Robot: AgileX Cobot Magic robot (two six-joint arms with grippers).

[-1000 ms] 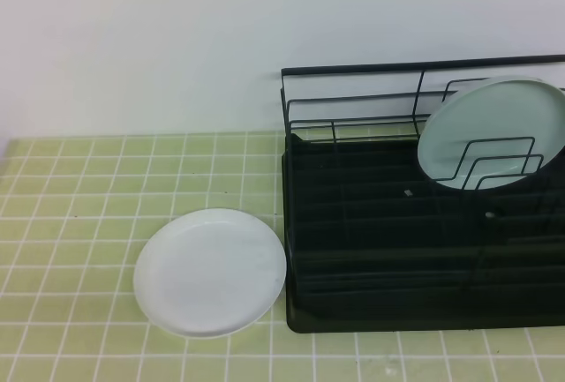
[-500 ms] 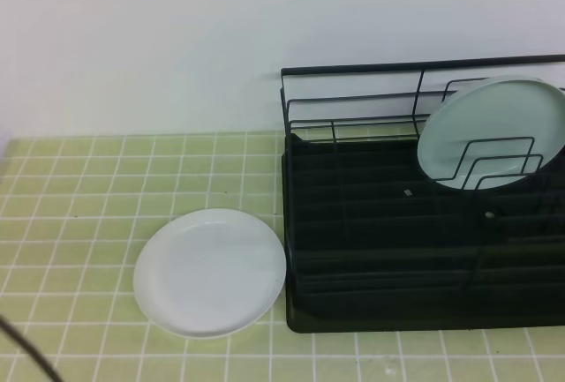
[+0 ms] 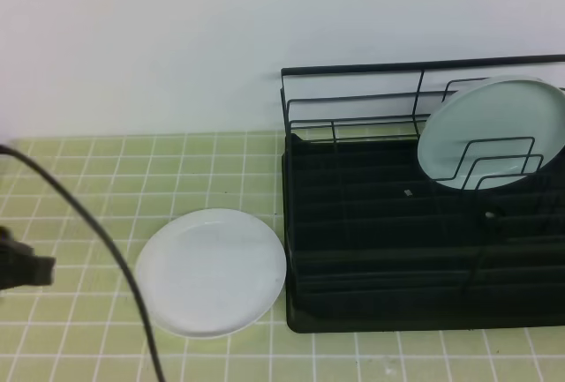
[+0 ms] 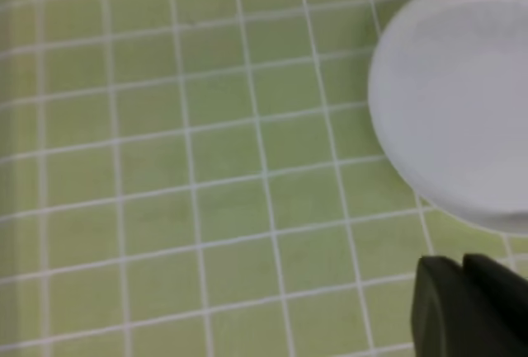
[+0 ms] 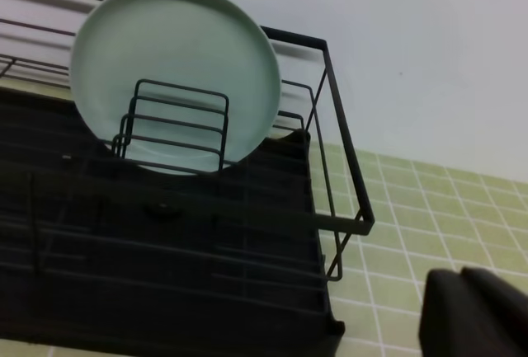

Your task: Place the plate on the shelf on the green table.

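The white plate (image 3: pixel 210 272) lies flat on the green table (image 3: pixel 88 188), just left of the shelf (image 3: pixel 415 250), a black wire rack with a ribbed tray base. In the left wrist view the plate (image 4: pixel 462 118) fills the upper right. My left gripper (image 3: pixel 37 269) shows at the left edge of the high view, well left of the plate and not touching it. Its dark fingers (image 4: pixel 441 307) sit close together with only a thin seam, holding nothing. My right gripper (image 5: pixel 459 276) is shut and empty, off the right end of the shelf (image 5: pixel 165 250).
A pale mint plate (image 3: pixel 490 131) stands upright among the wire dividers at the shelf's back right, also seen from the right wrist as the mint plate (image 5: pixel 177 72). A black cable (image 3: pixel 97 232) from the left arm arcs over the tiles beside the white plate. A white wall rises behind.
The left arm and its cable have come into the high view from the left edge. The plate, the rack and the mint plate have not moved.
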